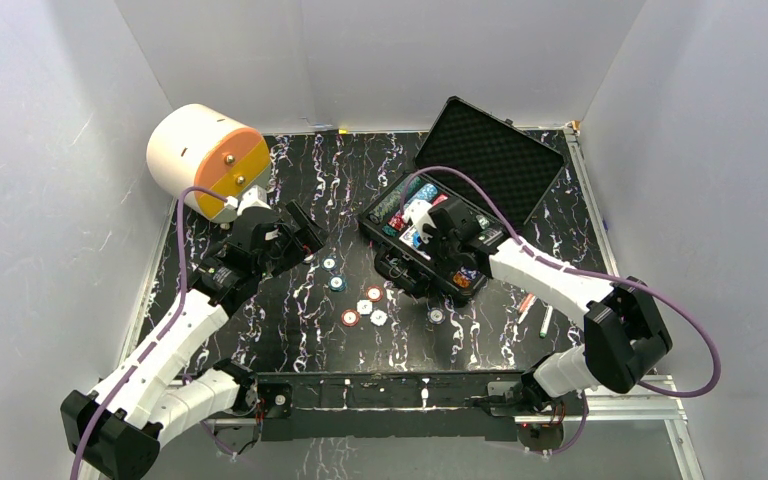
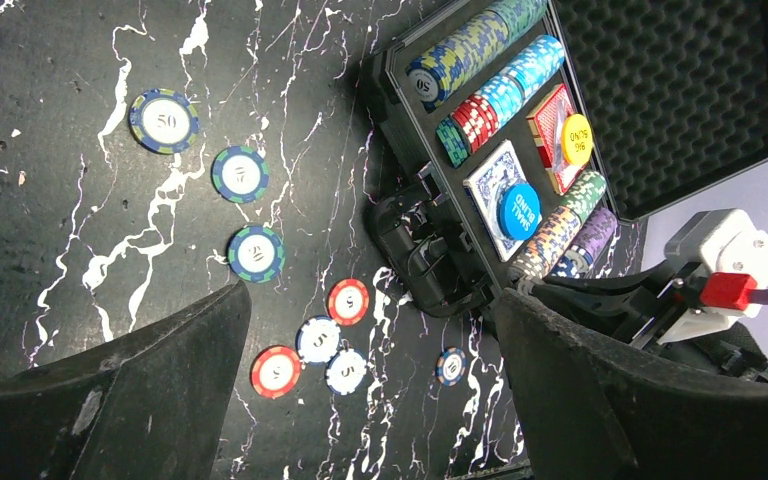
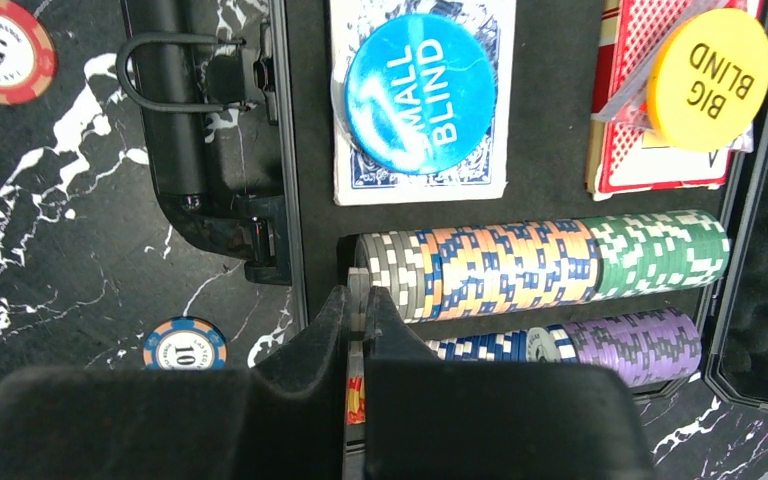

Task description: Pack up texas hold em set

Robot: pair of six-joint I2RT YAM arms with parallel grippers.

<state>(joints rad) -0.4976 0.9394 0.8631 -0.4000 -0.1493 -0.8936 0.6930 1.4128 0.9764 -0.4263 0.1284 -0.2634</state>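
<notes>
The black case (image 1: 490, 155) lies open at the back right, with rows of chips (image 3: 560, 265), two card decks, a blue "small blind" disc (image 3: 420, 90) and a yellow "big blind" disc (image 3: 710, 78). My right gripper (image 3: 358, 300) is over the case's near end (image 1: 447, 265), shut on a grey chip (image 3: 359, 280) held on edge at the left end of the grey, orange and green row. My left gripper (image 2: 370, 300) is open and empty above the table (image 1: 305, 240). Several loose chips lie below it: teal (image 2: 256, 252), red (image 2: 348, 301), white (image 2: 318, 340) and a blue "10" (image 2: 450, 365).
A white-and-orange round drawer unit (image 1: 208, 158) stands at the back left, behind the left arm. A red pen (image 1: 526, 302) and a green pen (image 1: 545, 320) lie right of the case. The case's handle (image 3: 165, 100) sticks out towards the loose chips. White walls enclose the table.
</notes>
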